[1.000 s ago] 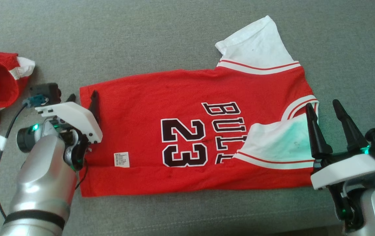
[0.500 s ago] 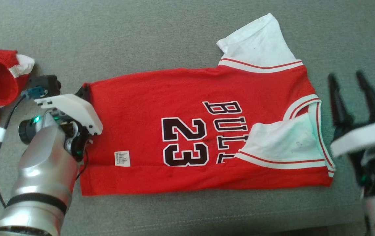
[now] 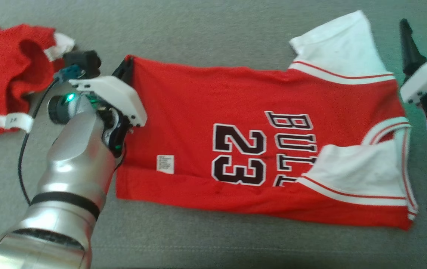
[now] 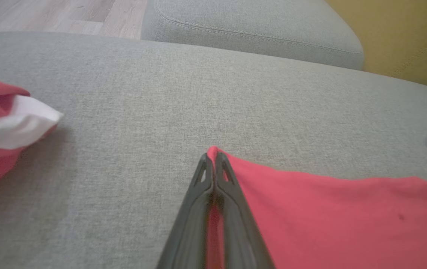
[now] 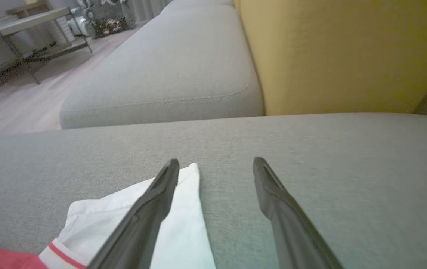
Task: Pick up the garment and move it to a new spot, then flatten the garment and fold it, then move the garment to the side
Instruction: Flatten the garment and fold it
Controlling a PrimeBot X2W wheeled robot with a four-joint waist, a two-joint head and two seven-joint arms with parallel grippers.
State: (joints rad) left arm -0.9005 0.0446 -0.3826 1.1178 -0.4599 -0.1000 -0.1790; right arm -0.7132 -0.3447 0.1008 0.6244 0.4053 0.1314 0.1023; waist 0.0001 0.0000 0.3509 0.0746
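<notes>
Left gripper (image 4: 212,160) clamped on red jersey (image 3: 217,97) corner — right gripper (image 5: 215,164) spread wide, empty, near white sleeve (image 5: 183,224).

Left gripper (image 3: 126,65): the jaws, spread wide a second ago, are now closed on the garment (image 3: 235,93).
Hem corner (image 4: 212,150): previously lying flat between the open fingers, it is now pinched at the fingertips.
Right gripper (image 3: 420,24): it is moved from the near white sleeve (image 3: 355,168) to the tip of the far white sleeve (image 3: 340,45).
Head camera: the view is shifted, so the scene is displaced to the right of the frame.
</notes>
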